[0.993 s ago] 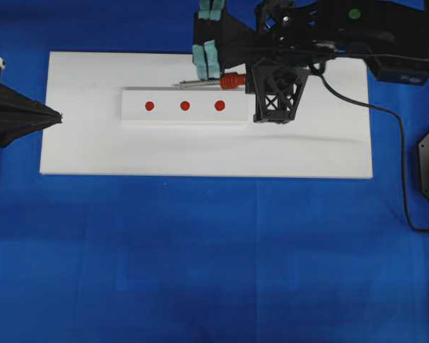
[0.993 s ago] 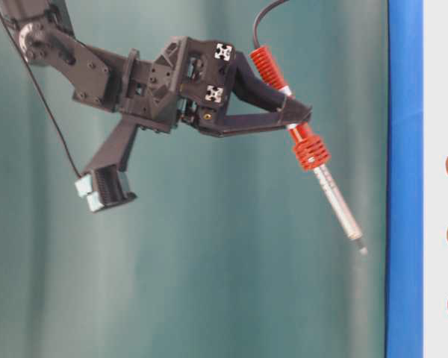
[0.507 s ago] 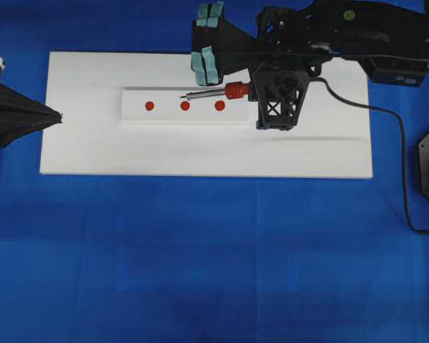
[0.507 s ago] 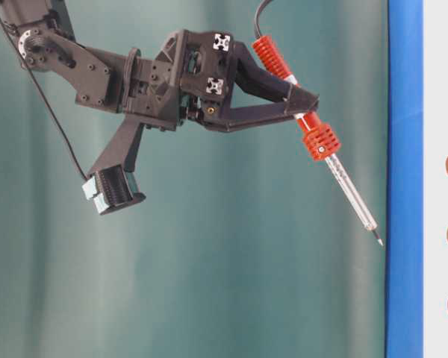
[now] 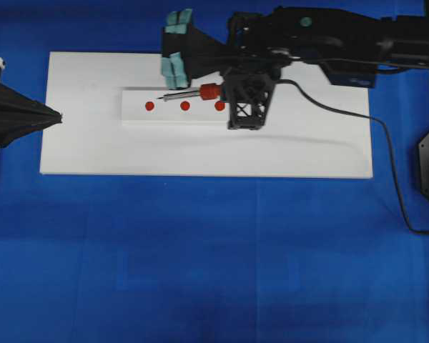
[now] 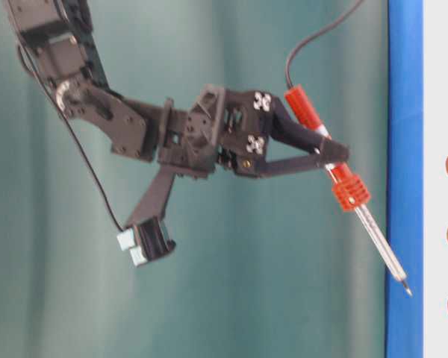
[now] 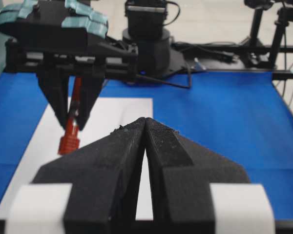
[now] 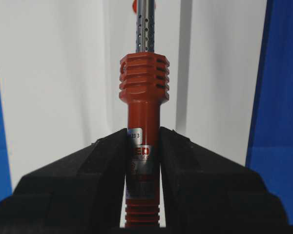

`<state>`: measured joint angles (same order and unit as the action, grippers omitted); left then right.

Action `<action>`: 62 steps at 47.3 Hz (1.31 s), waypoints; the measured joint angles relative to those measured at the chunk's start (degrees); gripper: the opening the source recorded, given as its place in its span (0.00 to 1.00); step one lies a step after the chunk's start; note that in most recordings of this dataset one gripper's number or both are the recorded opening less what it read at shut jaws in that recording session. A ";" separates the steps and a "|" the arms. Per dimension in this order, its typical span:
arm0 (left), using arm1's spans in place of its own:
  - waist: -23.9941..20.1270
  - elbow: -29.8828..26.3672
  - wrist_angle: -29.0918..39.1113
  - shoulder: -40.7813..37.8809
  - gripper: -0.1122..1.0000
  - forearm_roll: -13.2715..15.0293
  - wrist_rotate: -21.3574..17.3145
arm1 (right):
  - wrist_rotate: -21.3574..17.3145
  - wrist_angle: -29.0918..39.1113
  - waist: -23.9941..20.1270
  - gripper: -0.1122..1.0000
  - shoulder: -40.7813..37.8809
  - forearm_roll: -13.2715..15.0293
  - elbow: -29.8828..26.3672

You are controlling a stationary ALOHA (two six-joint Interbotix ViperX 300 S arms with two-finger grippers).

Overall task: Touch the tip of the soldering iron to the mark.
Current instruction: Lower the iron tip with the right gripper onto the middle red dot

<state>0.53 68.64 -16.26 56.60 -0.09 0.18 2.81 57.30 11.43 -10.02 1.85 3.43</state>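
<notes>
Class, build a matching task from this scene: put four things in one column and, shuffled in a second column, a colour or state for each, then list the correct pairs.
Things:
1. soldering iron
2. left gripper
3. marks
4. cloth

States:
A. blue, covering the table
B. shut and holding nothing
C. clamped by its red handle in the right gripper
D. three red dots in a row

Pairs: 1-C, 2-B, 3-D, 4-A

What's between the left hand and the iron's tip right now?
Overhead view: bare white board, then the leftmost red mark. Left hand sits shut off the tip.
</notes>
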 measured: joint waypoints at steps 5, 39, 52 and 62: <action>0.00 0.00 0.00 0.09 0.12 0.00 0.00 | 0.35 0.00 -0.09 0.16 -1.85 0.00 -1.14; 0.00 0.00 0.18 -0.09 0.12 -0.09 0.00 | 0.44 -0.88 -0.09 0.16 -6.42 0.00 -1.41; 0.00 0.00 0.18 -0.09 0.12 0.00 0.00 | 0.44 -0.62 -0.09 0.16 -6.42 0.00 -1.41; 0.00 0.00 0.18 -0.09 0.12 -0.09 0.00 | 0.44 -0.53 0.00 0.16 -6.33 0.00 -1.49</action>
<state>0.53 68.64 -16.08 56.51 -0.18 0.18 3.25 56.78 11.43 -16.35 1.85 1.93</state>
